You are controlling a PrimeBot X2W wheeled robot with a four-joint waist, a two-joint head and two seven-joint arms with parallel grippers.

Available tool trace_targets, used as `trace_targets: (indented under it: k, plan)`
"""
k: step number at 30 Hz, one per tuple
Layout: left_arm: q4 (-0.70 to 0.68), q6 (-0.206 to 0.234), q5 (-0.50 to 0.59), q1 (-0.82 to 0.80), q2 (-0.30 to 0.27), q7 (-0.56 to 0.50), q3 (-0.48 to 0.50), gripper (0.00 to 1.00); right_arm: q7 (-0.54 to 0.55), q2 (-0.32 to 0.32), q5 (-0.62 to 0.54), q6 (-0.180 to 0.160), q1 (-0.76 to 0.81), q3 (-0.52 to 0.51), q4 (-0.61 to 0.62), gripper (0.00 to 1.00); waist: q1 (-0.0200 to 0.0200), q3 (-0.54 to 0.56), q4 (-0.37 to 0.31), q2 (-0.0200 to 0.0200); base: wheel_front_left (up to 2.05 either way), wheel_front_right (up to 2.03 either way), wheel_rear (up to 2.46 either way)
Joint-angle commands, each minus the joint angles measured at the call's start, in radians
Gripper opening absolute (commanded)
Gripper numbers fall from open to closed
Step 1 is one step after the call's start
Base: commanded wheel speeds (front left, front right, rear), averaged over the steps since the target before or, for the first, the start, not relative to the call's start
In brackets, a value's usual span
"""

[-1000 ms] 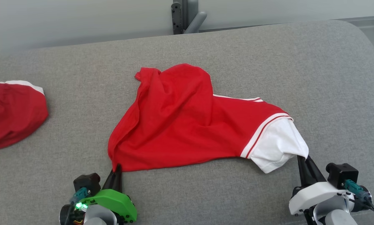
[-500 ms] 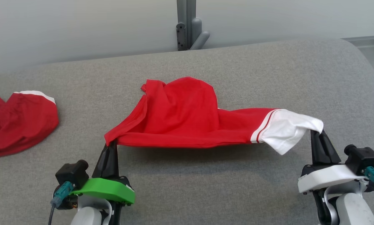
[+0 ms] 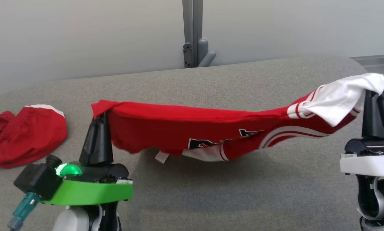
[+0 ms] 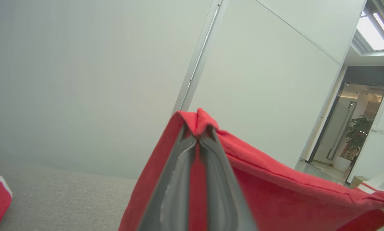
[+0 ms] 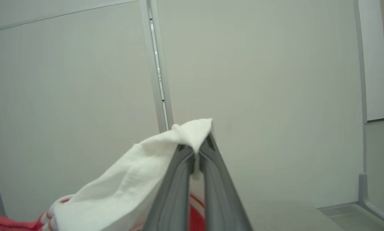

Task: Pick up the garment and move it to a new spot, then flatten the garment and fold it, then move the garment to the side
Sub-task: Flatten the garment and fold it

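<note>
The garment has risen off the grey surface and now hangs between both grippers.
The left gripper pinches a red corner and the right gripper the white sleeve, jaws closed, apart enough to keep it stretched, likely for laying it flat.

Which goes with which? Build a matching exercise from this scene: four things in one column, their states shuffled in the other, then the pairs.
1. left gripper
2. right gripper
3. jersey
4. other red garment

A. lies crumpled on the grey cushion
B. shut on the white sleeve
C. hangs stretched between both grippers
D. shut on a red corner

Pairs: 1-D, 2-B, 3-C, 4-A.
</note>
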State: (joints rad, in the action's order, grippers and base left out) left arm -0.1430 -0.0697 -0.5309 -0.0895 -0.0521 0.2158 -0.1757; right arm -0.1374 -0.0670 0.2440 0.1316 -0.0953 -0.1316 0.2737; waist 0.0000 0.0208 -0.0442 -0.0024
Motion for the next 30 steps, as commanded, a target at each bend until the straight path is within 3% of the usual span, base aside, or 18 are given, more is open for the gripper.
trace_targets:
  k: [1, 10, 14, 18, 24, 29, 30]
  plan:
    - [-0.03, 0.009, -0.012, 0.014, -0.009, -0.011, 0.004, 0.0, 0.006, -0.006, -0.001, -0.002, -0.002, -0.004, 0.023, 0.0, 0.0, 0.001, -0.002, 0.0024, 0.0, 0.0, 0.0]
    - [-0.307, 0.046, -0.036, -0.013, -0.045, -0.143, 0.01, 0.0, 0.058, -0.021, -0.006, -0.002, -0.04, -0.009, 0.186, 0.0, 0.0, -0.011, -0.01, 0.0024, 0.0, 0.0, 0.0]
    - [-0.344, 0.055, -0.029, -0.047, -0.066, -0.195, 0.008, 0.0, 0.079, -0.04, -0.003, -0.002, -0.067, 0.006, 0.199, 0.0, 0.0, -0.047, -0.006, 0.0024, 0.0, 0.0, 0.0]
    - [-0.317, 0.058, -0.107, -0.128, -0.053, -0.254, 0.008, 0.0, 0.093, -0.07, 0.009, -0.002, -0.139, 0.049, 0.164, 0.0, 0.0, -0.128, 0.001, 0.0024, 0.0, 0.0, 0.0]
    - [-0.155, 0.047, -0.13, -0.42, -0.118, -0.371, 0.049, 0.0, 0.1, -0.144, 0.005, -0.002, -0.443, 0.141, -0.02, 0.0, 0.0, -0.303, -0.001, 0.0024, 0.0, 0.0, 0.0]
    - [0.1, 0.069, -0.108, -0.778, -0.171, -0.458, 0.08, 0.0, 0.066, -0.17, -0.041, -0.002, -0.829, 0.222, -0.282, 0.0, 0.0, -0.431, -0.007, 0.0024, 0.0, 0.0, 0.0]
    - [0.218, 0.077, -0.071, -0.921, -0.199, -0.453, 0.085, 0.0, 0.034, -0.162, -0.076, -0.002, -0.983, 0.247, -0.402, 0.0, 0.0, -0.46, -0.013, 0.0024, 0.0, 0.0, 0.0]
